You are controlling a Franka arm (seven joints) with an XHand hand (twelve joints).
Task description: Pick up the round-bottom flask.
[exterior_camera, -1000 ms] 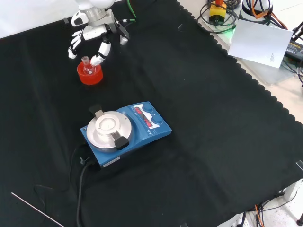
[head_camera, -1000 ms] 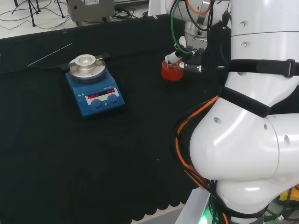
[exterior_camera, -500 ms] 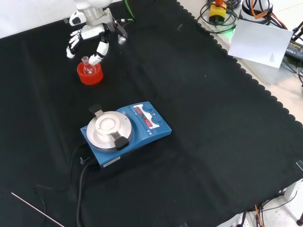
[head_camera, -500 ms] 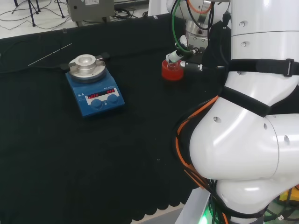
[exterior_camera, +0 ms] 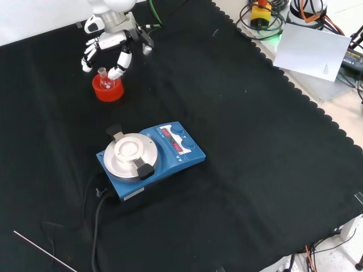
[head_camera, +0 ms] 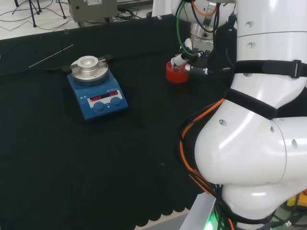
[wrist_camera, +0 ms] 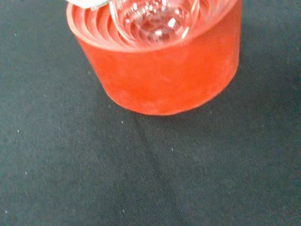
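One clear flask [exterior_camera: 102, 79], sitting upright in one red ribbed stand [exterior_camera: 108, 89], just below the hand [exterior_camera: 110, 42] in the front view. Neck poking up between the spread fingers, one fingertip [exterior_camera: 115, 72] just beside it; touching or not, cannot tell. Bulb mostly sunk in the stand, glass hard to make out; contents, cannot tell. In the wrist view, round bottom of the flask [wrist_camera: 155, 19] nested in the ribbed hollow of the stand [wrist_camera: 162, 70], neck cut off at the edge. In the head view, stand [head_camera: 176, 73] partly hidden behind the hand [head_camera: 184, 60], flask barely visible there. Hand relaxed and spread, fingers pointing down around the neck, not curled round it. Arm above the wrist partly cut off at the front view's edge. Nearer the front camera than the hand, well apart: one blue hotplate [exterior_camera: 150, 158] with a round metal top, on the counter [exterior_camera: 255, 170]. Farthest from the hand, one thin rod [exterior_camera: 45, 255], partly cut off.
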